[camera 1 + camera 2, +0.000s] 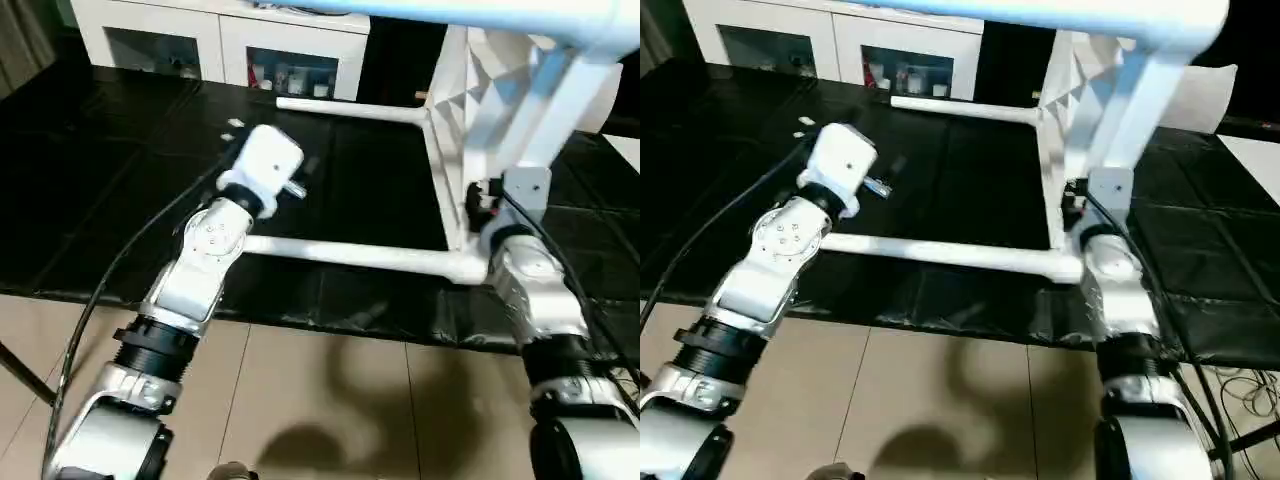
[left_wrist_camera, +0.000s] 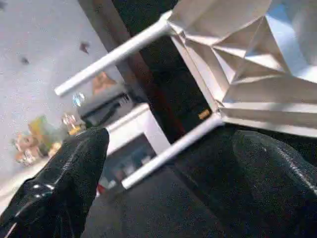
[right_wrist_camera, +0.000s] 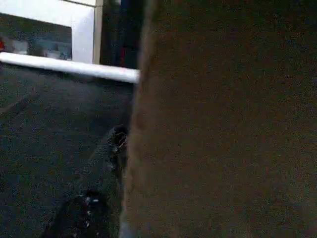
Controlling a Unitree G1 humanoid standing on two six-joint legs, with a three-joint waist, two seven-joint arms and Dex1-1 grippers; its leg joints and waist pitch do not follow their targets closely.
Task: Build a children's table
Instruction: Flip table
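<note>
The tabletop [image 1: 470,110] stands on its edge on the black mat [image 1: 100,200], ribs facing left, two legs [image 1: 350,255] lying level out toward the left gripper [image 2: 163,163], whose fingers [image 2: 69,183] are spread, holding nothing. The right arm [image 1: 530,290] is nearer, beside the near corner; its grip I cannot tell. The cabinet [image 1: 220,40] holds small items.

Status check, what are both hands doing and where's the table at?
Left hand open, empty, facing the tabletop. Right hand against the tabletop, grip unclear. Tabletop on edge on the black mat, legs sticking out sideways.
</note>
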